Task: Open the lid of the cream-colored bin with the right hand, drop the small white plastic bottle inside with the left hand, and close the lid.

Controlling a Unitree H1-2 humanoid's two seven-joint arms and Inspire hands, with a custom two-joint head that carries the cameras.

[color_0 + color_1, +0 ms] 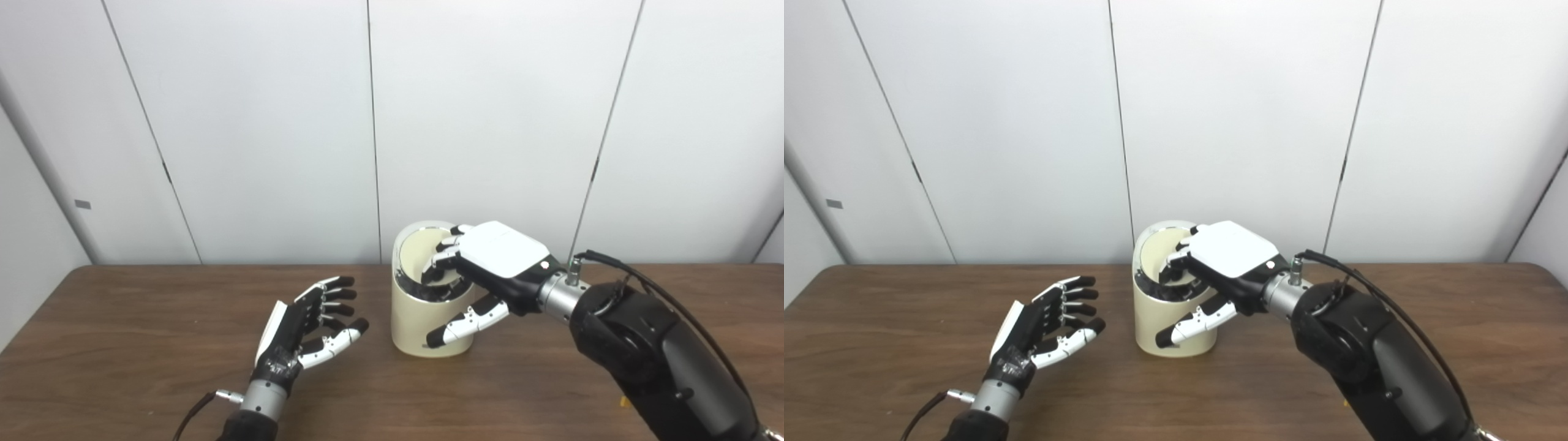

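Twin head cameras, angled down at table (pixel 122 343)

The scene is evenly and brightly lit from above. Soft, faint shadows are cast on the wooden table (pixel 122 343) beneath both hands. A mild sheen is seen on the white wall panels (pixel 257 122). Detail is slightly softened throughout.

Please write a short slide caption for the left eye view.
Right hand presses the bin lid; left hand waits open, empty.
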